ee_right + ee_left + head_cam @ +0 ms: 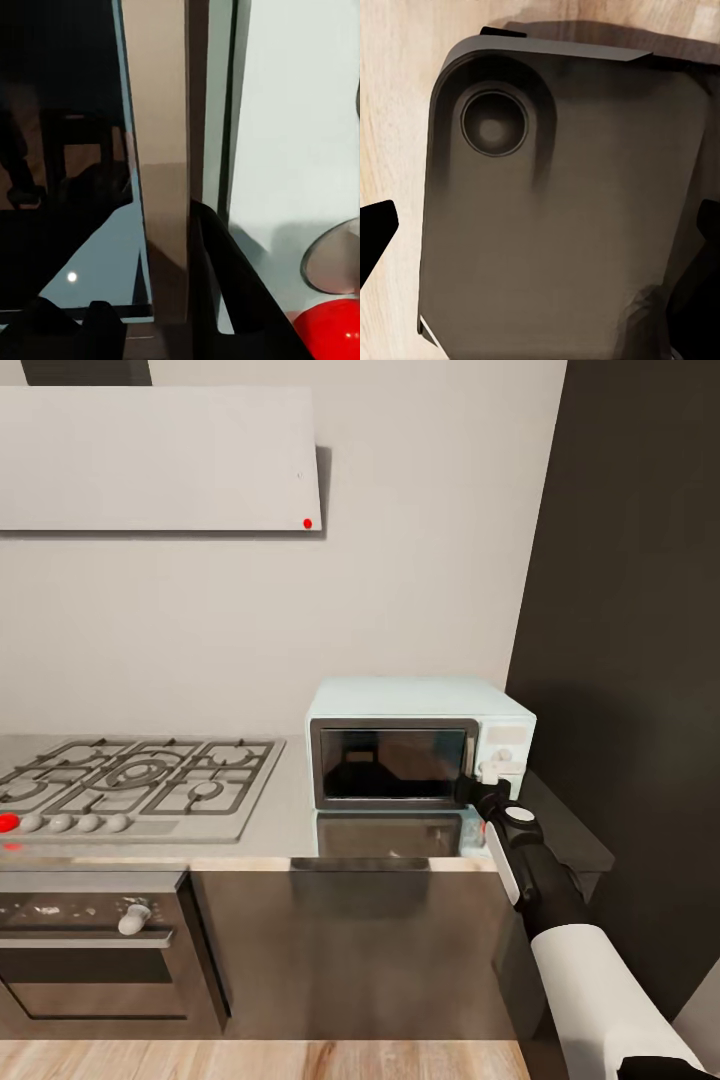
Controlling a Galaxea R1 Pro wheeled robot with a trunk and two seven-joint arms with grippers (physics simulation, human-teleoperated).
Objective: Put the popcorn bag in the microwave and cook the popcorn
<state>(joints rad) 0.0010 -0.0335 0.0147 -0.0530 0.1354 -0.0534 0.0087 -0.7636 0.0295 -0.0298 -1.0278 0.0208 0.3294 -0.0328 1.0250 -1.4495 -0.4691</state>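
Closely against the front of the microwave [418,745] the right end effector [478,792] is held, at the right edge of the dark glass door [392,763], just beside the white panel [503,752] with its knobs. In the right wrist view a dark finger [225,285] is seen lying along the seam between the door edge and the white panel, and a red knob [334,330] is seen near it on the panel. This end effector is clenched, but whether on something cannot be told. Its black wrist and white forearm [600,990] are seen rising from the lower right of the head view.

The left end effector [540,247] is shown from its own wrist camera with its two dark fingertips [375,232] far apart at both sides, so it is released and nothing is grasped. Behind it a dark grey rounded body [562,217] with a round recess is seen, and under that a wooden floor [397,97].

The microwave door is shut, and only dark reflections are shown in the glass. The microwave is placed on the worktop [290,820], at its right end, against a pale grey wall [400,560] and beside a dark tall cabinet [630,610]. To the left on the same worktop a gas hob [135,780] is set, with an oven [95,950] under it and a flat white hood [160,460] above it. The popcorn bag cannot be made out behind the glass.
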